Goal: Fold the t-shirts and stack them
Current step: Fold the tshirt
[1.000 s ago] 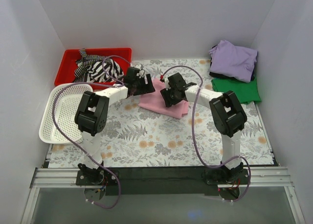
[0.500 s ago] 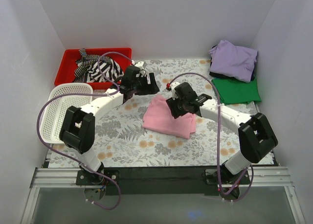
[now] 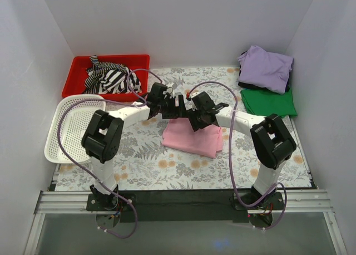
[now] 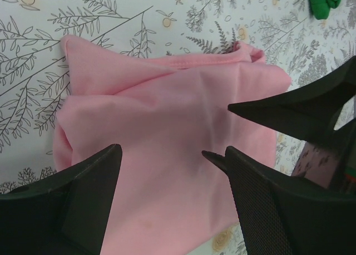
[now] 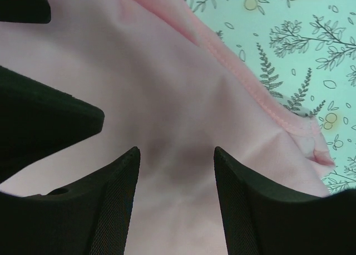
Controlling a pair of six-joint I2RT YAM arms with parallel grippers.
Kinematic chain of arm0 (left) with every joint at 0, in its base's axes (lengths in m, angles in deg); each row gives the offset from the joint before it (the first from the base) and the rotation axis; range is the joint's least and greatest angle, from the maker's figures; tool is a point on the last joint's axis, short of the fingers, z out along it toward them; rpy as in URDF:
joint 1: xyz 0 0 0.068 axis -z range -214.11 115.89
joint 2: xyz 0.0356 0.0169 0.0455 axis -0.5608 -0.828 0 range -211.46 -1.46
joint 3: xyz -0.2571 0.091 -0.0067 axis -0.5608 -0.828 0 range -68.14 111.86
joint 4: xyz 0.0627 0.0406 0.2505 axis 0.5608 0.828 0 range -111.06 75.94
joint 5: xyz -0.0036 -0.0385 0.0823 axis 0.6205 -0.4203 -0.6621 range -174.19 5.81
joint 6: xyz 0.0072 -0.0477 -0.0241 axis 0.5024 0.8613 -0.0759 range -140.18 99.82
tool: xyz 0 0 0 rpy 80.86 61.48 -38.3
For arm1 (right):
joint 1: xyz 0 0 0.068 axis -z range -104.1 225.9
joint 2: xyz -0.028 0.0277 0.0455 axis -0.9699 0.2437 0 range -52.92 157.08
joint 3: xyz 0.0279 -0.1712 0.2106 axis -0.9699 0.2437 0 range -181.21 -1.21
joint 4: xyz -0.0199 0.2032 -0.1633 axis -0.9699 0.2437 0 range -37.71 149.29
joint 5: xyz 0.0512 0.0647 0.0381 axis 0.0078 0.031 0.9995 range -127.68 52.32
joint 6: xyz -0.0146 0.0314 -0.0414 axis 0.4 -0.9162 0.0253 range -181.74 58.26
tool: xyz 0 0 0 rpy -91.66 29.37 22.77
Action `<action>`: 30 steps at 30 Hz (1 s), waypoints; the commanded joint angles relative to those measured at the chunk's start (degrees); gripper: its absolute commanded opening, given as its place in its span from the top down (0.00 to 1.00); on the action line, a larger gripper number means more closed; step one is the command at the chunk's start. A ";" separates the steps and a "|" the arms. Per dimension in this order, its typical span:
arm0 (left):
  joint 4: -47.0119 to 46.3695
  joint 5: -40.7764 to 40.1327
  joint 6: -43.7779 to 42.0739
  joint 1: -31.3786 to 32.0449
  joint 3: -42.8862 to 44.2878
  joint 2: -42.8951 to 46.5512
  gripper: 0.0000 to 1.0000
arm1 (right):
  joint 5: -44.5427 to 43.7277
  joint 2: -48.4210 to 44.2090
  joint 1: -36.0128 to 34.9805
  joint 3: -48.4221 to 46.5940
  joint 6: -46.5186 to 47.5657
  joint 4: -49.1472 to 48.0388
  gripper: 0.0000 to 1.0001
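The light pink t-shirt (image 3: pixel 192 139) lies folded on the floral table, also seen in the left wrist view (image 4: pixel 167 116) and the right wrist view (image 5: pixel 183 99). My left gripper (image 3: pixel 176 107) is open and empty over its far edge (image 4: pixel 172 160). My right gripper (image 3: pixel 196 120) is open and empty just above the pink cloth (image 5: pixel 177 155), close beside the left one. Its fingers (image 4: pixel 295 110) show in the left wrist view. The lavender t-shirt (image 3: pixel 266 67) and the green t-shirt (image 3: pixel 270 102) lie folded at the back right.
A red bin (image 3: pixel 78 77) with a black-and-white striped garment (image 3: pixel 111 79) stands at the back left. A white basket (image 3: pixel 64 133) sits at the left edge. White walls close in the table on three sides.
Both grippers have drawn together over the pink shirt's far edge. The pink shirt slid nearer the front a second ago and now lies still, folded.
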 commanded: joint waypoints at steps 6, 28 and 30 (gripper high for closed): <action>-3.49 -2.48 0.64 0.01 4.36 -8.65 0.27 | -4.68 1.48 2.75 -1.45 -0.88 -5.32 0.38; -1.55 -5.47 1.96 -0.08 4.72 -2.78 0.27 | -6.64 -12.93 12.51 5.50 -2.19 -2.26 0.35; -1.11 -6.17 2.05 -0.08 4.19 0.29 0.27 | -3.56 -16.01 13.91 6.29 -4.99 -0.41 0.33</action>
